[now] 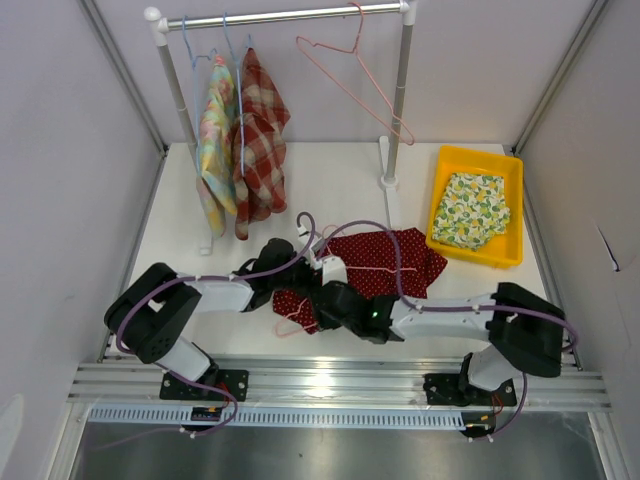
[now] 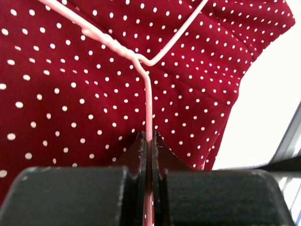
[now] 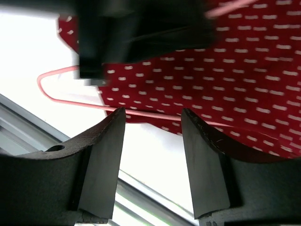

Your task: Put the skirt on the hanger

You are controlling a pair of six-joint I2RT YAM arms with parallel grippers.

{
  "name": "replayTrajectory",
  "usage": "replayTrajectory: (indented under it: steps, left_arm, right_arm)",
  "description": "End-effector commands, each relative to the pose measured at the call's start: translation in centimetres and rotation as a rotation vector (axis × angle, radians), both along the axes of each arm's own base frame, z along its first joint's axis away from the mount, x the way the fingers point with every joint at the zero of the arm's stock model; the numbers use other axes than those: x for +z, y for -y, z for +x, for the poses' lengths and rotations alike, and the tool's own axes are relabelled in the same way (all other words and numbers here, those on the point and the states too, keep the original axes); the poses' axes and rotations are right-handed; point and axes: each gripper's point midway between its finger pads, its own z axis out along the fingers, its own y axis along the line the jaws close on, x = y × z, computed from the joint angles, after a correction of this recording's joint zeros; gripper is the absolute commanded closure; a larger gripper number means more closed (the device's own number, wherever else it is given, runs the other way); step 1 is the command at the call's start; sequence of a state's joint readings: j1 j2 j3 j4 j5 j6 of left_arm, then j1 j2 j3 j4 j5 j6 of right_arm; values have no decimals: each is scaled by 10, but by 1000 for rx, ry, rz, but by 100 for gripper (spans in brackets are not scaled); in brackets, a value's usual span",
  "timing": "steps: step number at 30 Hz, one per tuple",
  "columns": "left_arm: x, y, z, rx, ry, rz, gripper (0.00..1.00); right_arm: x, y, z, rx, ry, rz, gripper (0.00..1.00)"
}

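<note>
Skirt [image 2: 70,94] underlies hanger [image 2: 147,103]; only left wrist view shows left pincer [image 2: 149,137] clamping it.

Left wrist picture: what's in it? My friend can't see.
The left arm's two black fingers pinch shut on a thin pink wire hanger. Behind it is a dark red skirt with white dots, with white table at the right.

The dark red, white-dotted fabric skirt [image 1: 385,262] lies crumpled on the white worktop [image 1: 185,250]; the thin pink wire hanger [image 2: 147,94] lies over it, one shoulder pinched in my left gripper [image 2: 149,141].
</note>
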State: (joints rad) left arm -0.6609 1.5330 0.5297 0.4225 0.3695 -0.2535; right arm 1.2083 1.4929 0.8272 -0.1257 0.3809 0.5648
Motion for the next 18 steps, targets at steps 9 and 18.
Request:
replayTrajectory:
  steps: [9,18]
  left_arm:
    - [20,15,7,-26,25,-59,100]
    - [22,17,8,-30,17,-59,100]
  right_arm:
    - [-12,-72,-9,-12,216,56,45]
    - [-34,-65,-6,-64,201,-15,71]
